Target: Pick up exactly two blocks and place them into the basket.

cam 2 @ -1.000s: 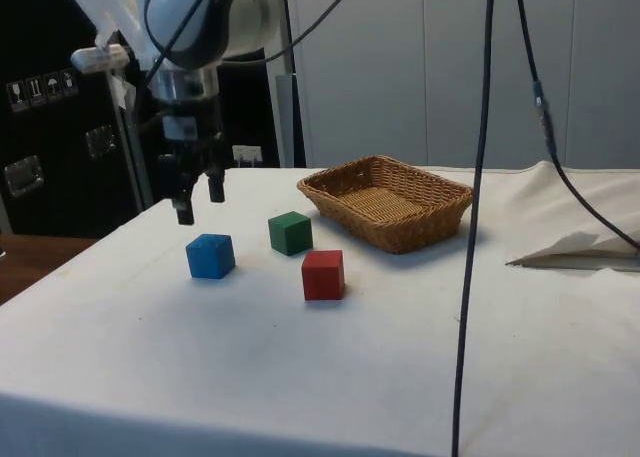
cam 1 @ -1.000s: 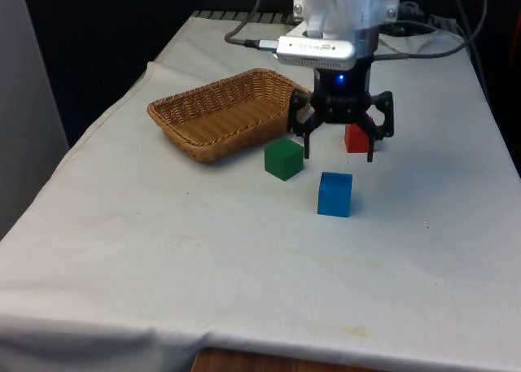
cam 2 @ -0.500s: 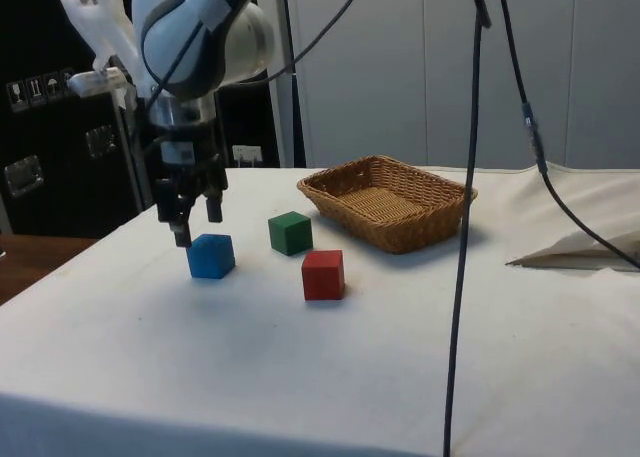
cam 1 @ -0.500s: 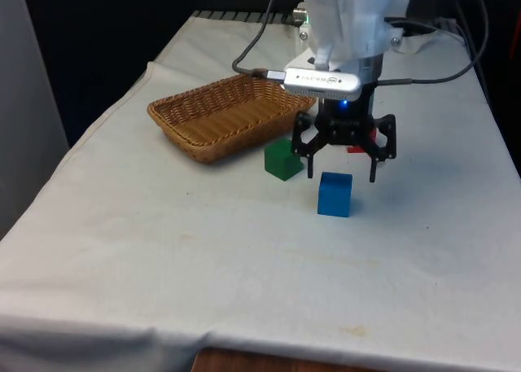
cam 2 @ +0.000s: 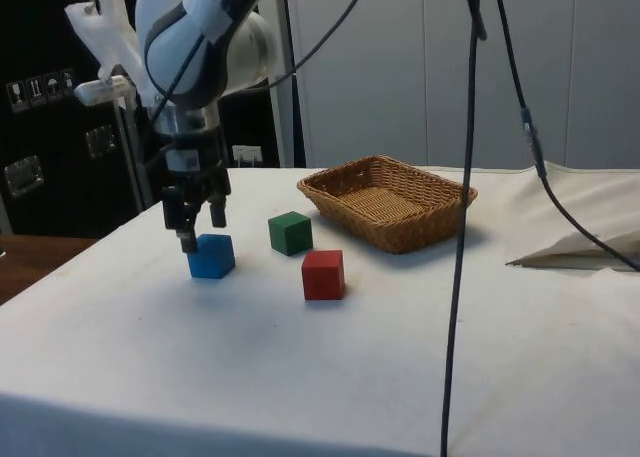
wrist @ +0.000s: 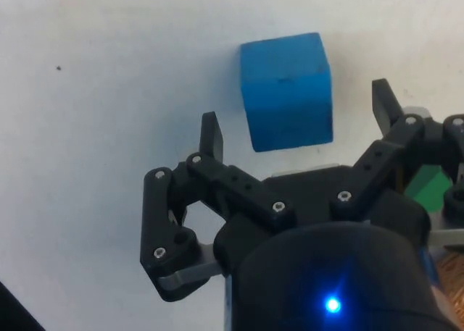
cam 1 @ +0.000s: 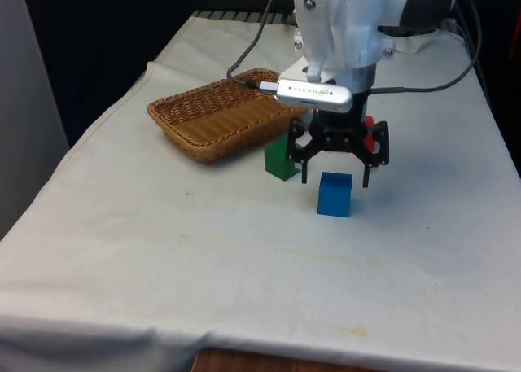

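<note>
— Side view: what is the gripper (cam 2: pixel 198 229) doing over the blue block (cam 2: pixel 211 255)?
— Hovering with its fingers spread, straddling it for a grasp. The block is sitting on the worktop (cam 2: pixel 300 357), well apart from the basket (cam 2: pixel 388 203).

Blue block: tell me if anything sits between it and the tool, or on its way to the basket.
Nothing visible separates the open tool from the blue block; it hangs just above it. Toward the basket, the green block stands on the cloth roughly in line, so a low carry could clip it. The red block sits off that line.
</note>
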Robot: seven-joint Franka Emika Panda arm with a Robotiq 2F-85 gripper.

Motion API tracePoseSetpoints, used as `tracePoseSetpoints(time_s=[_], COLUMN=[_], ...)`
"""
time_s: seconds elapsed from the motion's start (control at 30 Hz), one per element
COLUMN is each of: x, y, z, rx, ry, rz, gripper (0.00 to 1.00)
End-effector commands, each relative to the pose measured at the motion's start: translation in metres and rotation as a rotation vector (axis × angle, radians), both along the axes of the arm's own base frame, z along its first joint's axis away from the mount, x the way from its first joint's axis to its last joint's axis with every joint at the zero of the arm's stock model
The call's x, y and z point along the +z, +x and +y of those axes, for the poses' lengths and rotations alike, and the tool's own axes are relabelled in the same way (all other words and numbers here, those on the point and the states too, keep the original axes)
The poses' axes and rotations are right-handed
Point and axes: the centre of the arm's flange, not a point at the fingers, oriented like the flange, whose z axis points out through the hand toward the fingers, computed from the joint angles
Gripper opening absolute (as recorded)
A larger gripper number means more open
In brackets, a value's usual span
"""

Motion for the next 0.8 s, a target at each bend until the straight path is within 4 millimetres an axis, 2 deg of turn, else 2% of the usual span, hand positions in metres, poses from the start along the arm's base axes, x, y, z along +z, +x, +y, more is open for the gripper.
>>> tracePoseSetpoints(time_s=[0.0,0.2,0.6,0.67,0.77], x=[-0.003,-0.014,-0.016,-0.016,-0.016], y=[0.003,0.008,0.008,0.008,0.008], z=[0.004,0.005,0.005,0.005,0.005], rx=[-0.001,0.0,0.001,0.002,0.002], ry=[0.005,0.006,-0.004,-0.004,-0.004], rz=[-0.006,-0.005,-0.001,-0.001,-0.001], gripper=[1.0,1.0,1.0,0.89,0.57])
